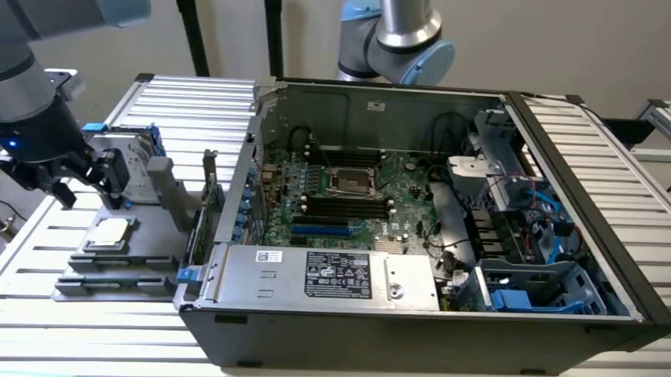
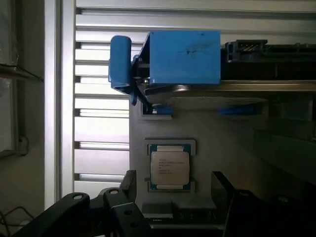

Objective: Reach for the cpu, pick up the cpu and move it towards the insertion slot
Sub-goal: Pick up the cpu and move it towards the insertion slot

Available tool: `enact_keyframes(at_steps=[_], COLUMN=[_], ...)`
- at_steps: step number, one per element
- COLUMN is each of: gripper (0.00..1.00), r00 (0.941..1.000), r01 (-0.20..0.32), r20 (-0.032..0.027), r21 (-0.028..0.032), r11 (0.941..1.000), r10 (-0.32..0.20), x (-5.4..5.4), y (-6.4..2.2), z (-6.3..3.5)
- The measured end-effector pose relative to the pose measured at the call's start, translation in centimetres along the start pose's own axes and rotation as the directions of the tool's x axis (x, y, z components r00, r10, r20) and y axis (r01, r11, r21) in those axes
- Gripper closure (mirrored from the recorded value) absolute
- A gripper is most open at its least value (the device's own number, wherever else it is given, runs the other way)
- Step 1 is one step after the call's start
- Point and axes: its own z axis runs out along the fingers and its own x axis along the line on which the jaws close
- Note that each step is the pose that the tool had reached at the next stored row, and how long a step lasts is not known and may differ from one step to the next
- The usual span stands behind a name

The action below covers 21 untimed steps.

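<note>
We see the cpu (image 1: 110, 233) lying flat in its nest on the grey fixture (image 1: 152, 236), outside the case (image 1: 419, 334) and at about eight o'clock from the slot (image 1: 353, 182) in the exterior view. We judge it light, stiff and thin, its metal lid slick and its underside delicate, so it is best taken by two opposite edges. The gripper (image 1: 89, 196) hangs just above it at about eleven o'clock, jaws spread wide enough to straddle the cpu, holding and touching nothing.
</note>
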Motion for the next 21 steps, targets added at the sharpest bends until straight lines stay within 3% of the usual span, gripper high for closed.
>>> enact_keyframes(at_steps=[21], gripper=[0.29], r00=[1.0000], r01=[0.000], r20=[0.0001], r21=[0.0010], r11=[1.0000], r10=[0.000], x=[0.0], y=[-0.58], z=[3.81])
